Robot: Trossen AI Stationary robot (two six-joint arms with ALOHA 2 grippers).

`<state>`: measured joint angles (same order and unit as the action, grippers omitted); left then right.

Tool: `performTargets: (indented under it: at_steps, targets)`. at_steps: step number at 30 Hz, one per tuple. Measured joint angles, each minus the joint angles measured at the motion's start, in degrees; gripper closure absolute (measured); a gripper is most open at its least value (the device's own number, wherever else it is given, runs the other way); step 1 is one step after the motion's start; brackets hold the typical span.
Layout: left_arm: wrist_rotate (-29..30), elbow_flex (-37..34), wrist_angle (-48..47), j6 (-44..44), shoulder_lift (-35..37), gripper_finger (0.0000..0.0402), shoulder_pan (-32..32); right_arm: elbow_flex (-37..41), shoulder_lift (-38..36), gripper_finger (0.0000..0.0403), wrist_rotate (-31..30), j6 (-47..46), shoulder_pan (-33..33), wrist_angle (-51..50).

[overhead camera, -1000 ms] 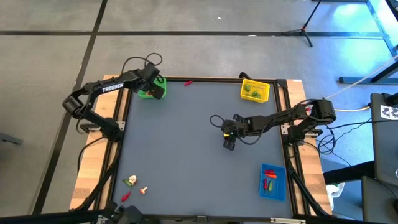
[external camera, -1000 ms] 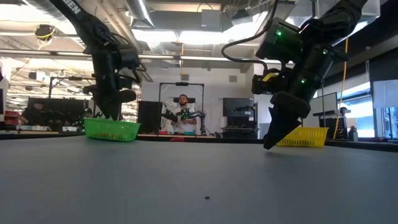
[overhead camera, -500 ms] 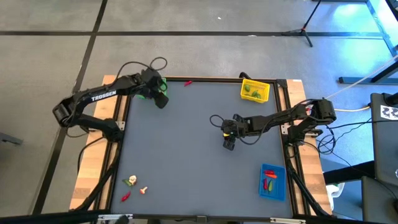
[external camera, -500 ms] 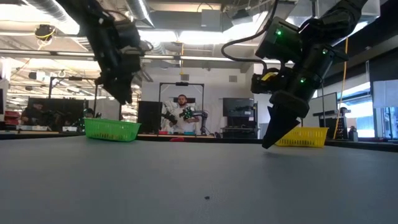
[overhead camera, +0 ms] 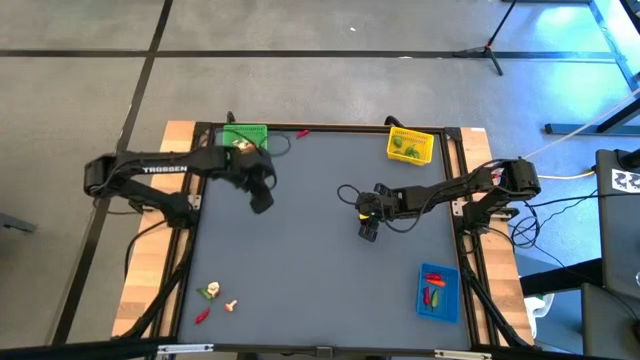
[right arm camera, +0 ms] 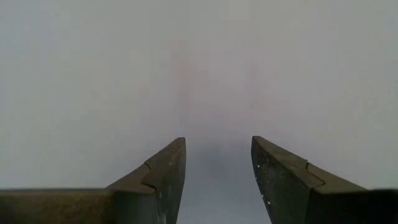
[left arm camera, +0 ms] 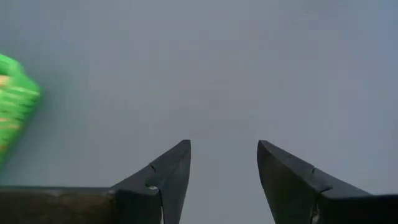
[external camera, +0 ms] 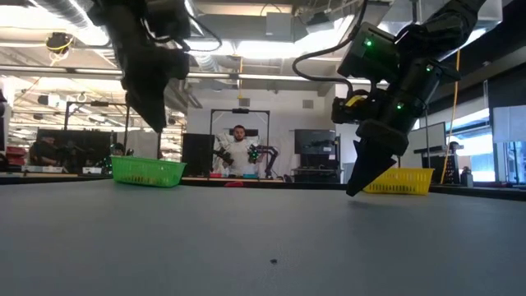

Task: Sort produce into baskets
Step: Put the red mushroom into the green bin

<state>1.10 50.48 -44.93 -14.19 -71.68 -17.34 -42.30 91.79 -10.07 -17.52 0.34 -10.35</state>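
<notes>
Leaving the green basket point(overhead camera: 243, 136), the left gripper point(overhead camera: 261, 200), jaws spread and empty, should have approached the leftover produce point(overhead camera: 208, 292) low.

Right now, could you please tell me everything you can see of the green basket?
The green basket is a small rectangular tray of bright green plastic mesh with low walls, sitting flat and upright at the table's far edge on the left arm's side. A few small pieces, pale with some red-orange, lie inside it. Neither gripper touches it; a red piece lies on the table beside it.

Baskets point(overhead camera: 410, 146) along table point(overhead camera: 300, 250) edges
</notes>
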Motion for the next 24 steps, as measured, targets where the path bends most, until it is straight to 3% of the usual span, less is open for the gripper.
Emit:
performTargets:
  at_steps: [24]
  targets:
    - [0.0,0.0,-1.0,-36.9,-0.3,0.0222,35.0,0.0,0.0,0.0221,0.0,-0.2,0.0,0.0]
